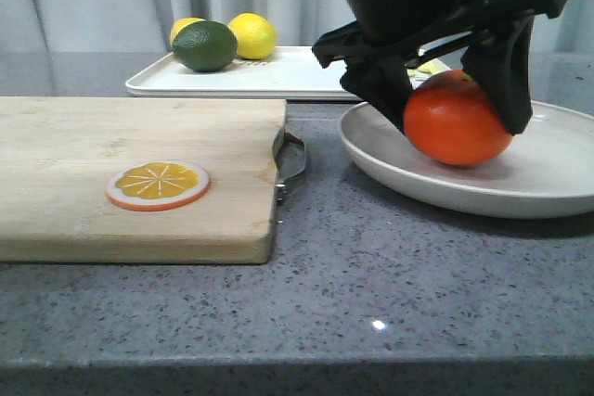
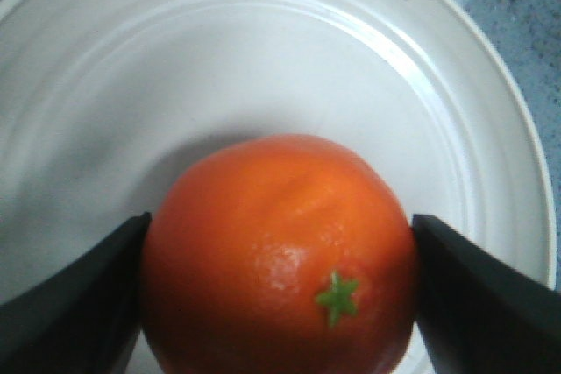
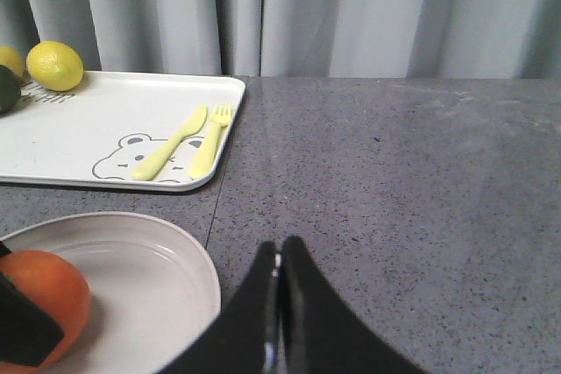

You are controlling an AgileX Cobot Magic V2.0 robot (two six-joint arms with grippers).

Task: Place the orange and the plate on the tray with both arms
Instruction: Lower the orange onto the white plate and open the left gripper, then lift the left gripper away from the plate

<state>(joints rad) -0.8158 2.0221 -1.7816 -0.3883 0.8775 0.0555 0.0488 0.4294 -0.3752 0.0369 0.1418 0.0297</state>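
Front view. The left gripper is reaching down from above and clamping the orange, one dark finger pressing each flank of the fruit. The orange is sitting on the near-left part of the plate; whether it is resting on the plate or just lifted is unclear. The tray is lying behind the plate, carrying two lemons and a dark green lime at its far left end. A wooden cutting board is lying to the left of the plate, its metal handle just beside the plate's rim, and an orange slice disc is resting on the board. Everything is standing on a grey speckled table.

Left wrist view. The orange is filling the gap between the two fingers, both touching its skin, with its green stem mark facing the camera. The plate is spreading out beneath and beyond the fruit.

Right wrist view. The right gripper is hovering over bare table just beside the plate, its fingers pressed together and holding nothing. The orange is showing on the plate, well apart from this gripper. Beyond the plate, the tray is showing a bear drawing, a pale yellow knife and fork.
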